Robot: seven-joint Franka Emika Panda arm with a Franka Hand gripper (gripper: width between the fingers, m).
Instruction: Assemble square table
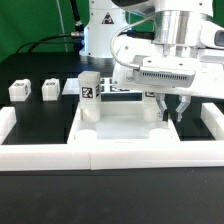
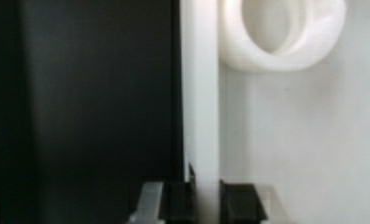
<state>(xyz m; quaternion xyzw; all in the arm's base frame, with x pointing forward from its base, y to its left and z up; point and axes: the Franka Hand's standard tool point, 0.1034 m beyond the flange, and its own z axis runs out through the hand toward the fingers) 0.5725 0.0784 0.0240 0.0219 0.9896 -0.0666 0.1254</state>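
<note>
The white square tabletop (image 1: 120, 128) lies open side up in the middle of the black table. One tagged leg (image 1: 89, 97) stands upright at its far corner on the exterior view's left. Two more legs (image 1: 18, 90) (image 1: 50, 90) (image 1: 70, 87) lie loose further left. My gripper (image 1: 171, 110) comes down on the tabletop's rim on the exterior view's right. In the wrist view the gripper (image 2: 203, 202) is shut on the thin white rim (image 2: 200, 120), one dark finger (image 2: 246, 203) on each side. A round corner hole (image 2: 280, 40) shows just inside the rim.
A long low white border wall (image 1: 100, 157) runs along the front and up both sides (image 1: 10, 125). The marker board (image 1: 118, 89) lies behind the tabletop, at the robot's base (image 1: 100, 30).
</note>
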